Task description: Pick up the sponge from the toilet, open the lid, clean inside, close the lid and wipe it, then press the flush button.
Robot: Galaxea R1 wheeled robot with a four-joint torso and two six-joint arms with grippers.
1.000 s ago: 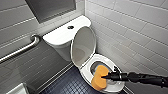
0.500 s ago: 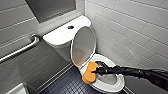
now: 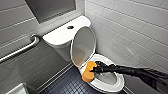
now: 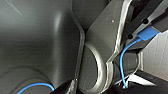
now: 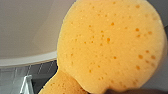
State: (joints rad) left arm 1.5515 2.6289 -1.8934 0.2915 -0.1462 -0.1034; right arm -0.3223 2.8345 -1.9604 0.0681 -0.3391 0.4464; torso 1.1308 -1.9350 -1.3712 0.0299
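Right gripper [image 3: 93, 69] clamped on the sponge [image 3: 88, 72], which is held over the left rim of the toilet [image 3: 58, 37] bowl, just beside the raised lid [image 3: 83, 46]. Flush button [image 3: 70, 27] on the far tank top. Grab bar [image 3: 22, 48] on the left wall; tiled wall [image 3: 130, 32] close on the right.

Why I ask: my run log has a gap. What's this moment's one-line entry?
phase: cleaning inside | lid: up | right gripper: shut on sponge at toilet rim | flush button: clear

Porous foam sponge [image 5: 110, 47], glossy lid [image 3: 83, 46]
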